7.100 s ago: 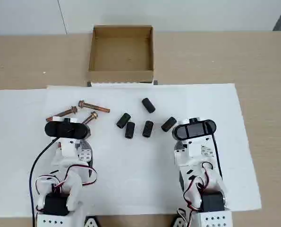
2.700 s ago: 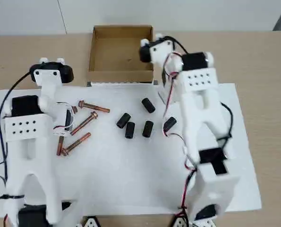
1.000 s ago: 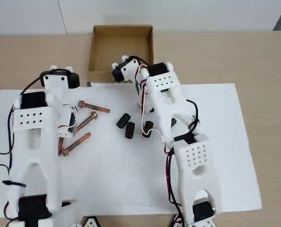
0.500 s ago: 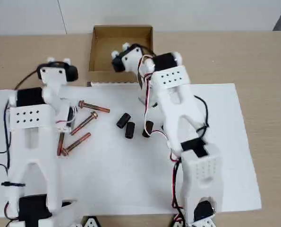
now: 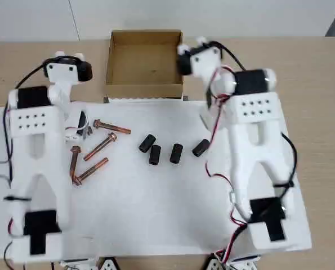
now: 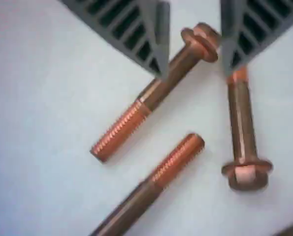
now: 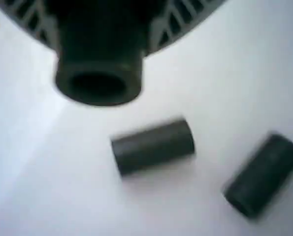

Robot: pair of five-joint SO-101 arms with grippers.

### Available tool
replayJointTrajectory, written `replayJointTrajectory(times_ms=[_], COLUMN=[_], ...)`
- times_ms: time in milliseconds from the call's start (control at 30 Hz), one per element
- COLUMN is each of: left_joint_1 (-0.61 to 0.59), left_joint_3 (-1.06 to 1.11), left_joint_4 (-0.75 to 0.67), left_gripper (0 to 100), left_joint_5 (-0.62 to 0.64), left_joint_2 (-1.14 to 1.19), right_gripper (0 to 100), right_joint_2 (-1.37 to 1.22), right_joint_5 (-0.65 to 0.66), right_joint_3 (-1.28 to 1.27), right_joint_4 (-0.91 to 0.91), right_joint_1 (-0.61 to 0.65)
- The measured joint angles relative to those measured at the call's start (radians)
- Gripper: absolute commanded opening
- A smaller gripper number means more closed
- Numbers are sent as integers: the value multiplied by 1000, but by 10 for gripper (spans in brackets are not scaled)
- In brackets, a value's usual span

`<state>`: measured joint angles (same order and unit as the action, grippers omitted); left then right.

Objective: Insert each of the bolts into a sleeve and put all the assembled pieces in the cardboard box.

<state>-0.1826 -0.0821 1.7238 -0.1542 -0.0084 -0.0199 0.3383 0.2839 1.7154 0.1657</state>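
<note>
Progress: early, 0 assembled, 0 in brown cardboard box (image 5: 145, 90) | your R claw (image 7: 101, 24) grips one black cylindrical sleeve (image 7: 98, 69) above white paper (image 5: 156, 214) | your L claw (image 6: 193, 44) wide open astride a copper flanged bolt (image 6: 161, 83) | to do: all 5 bolts (image 5: 102, 145), 4 loose sleeves (image 5: 176, 153) lie on paper

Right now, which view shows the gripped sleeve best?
Right wrist view: the sleeve hangs close in the right gripper, open end visible. In the high view the right arm covers it; the left wrist view faces bolts.
</note>
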Motion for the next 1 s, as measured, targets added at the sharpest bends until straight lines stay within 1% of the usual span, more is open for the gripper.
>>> replayJointTrajectory(times_ms=[67, 233, 433, 633, 867, 1000], left_joint_1=[0, 0, -2, -38, -103, -115], left_joint_3=[-77, -203, -227, -230, -230, -230], left_joint_4=[0, 0, 0, 0, 0, 0], left_gripper=[70, 71, 69, 69, 69, 69], left_joint_5=[-26, -153, -397, -644, -801, -841], left_joint_2=[63, 196, 302, 348, 423, 468], right_gripper=[3, 4, 4, 4, 4, 4], right_joint_2=[40, 127, 170, 170, 170, 170], right_joint_5=[0, 0, 0, 0, 0, 0], right_joint_3=[-75, -227, -342, -379, -379, -379], right_joint_4=[0, 0, -11, -31, -31, -31], right_joint_1=[-41, -121, -181, -212, -213, -213])
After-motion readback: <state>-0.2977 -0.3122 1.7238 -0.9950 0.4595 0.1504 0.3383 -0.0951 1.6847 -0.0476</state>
